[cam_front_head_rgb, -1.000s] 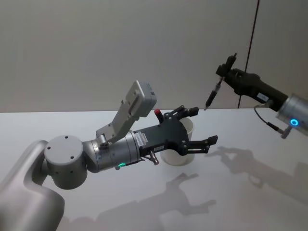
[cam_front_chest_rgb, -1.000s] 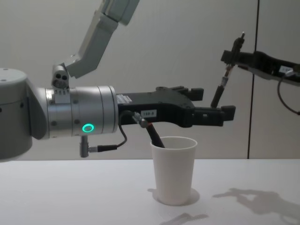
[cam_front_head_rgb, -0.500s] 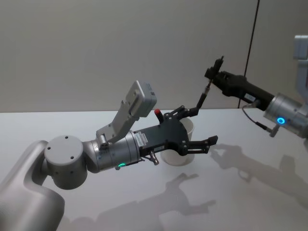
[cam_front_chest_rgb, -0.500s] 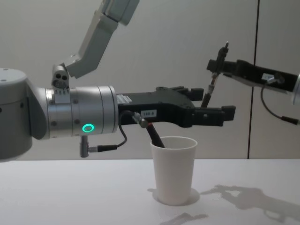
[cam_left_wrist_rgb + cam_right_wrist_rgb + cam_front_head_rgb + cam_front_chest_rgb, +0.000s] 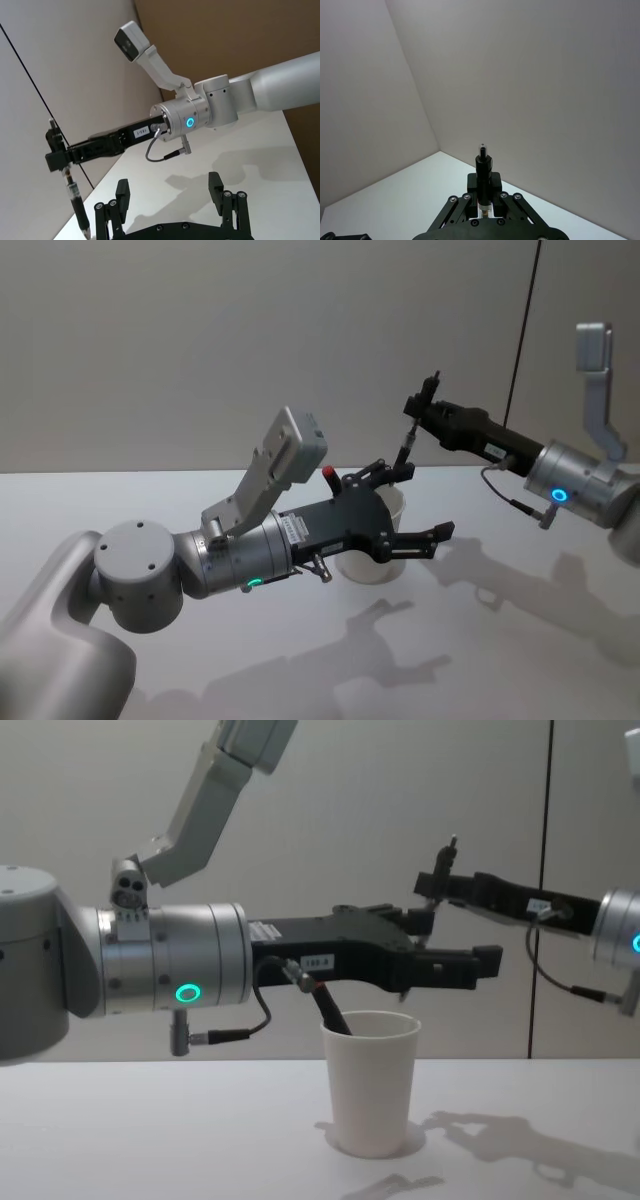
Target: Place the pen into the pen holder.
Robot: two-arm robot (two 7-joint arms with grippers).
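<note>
Pen placement is at the carry stage, as I read it. My left arm [image 5: 150, 580] is the biggest thing in the head view, stretched across the white table [image 5: 520, 660] with the left gripper [image 5: 412, 508] hanging just above the pen holder [image 5: 370, 1080], fingers spread wide and gripping nothing. In the chest view that gripper [image 5: 455, 940] sits right over the cup's mouth, so it crowds the opening I need. My right arm [image 5: 575, 485] reaches in from the right, well above the table, and the right gripper [image 5: 418, 418] is clamped on the pen [image 5: 403, 452], which hangs nearly upright with its tip pointing down. The left wrist view shows the same: the right gripper [image 5: 56, 155] pinching the pen [image 5: 76, 200] near its upper end, the tip free in the air. The pen is near the cup but off to its far right side and clear above the rim, not yet over the mouth. Inside the cup a dark pen with a red end [image 5: 330, 1010] already leans against the rim. Next I would want the tip brought over the open part of the mouth, threading past the left gripper's fingers and the leaning pen, then lowered before letting go.
</note>
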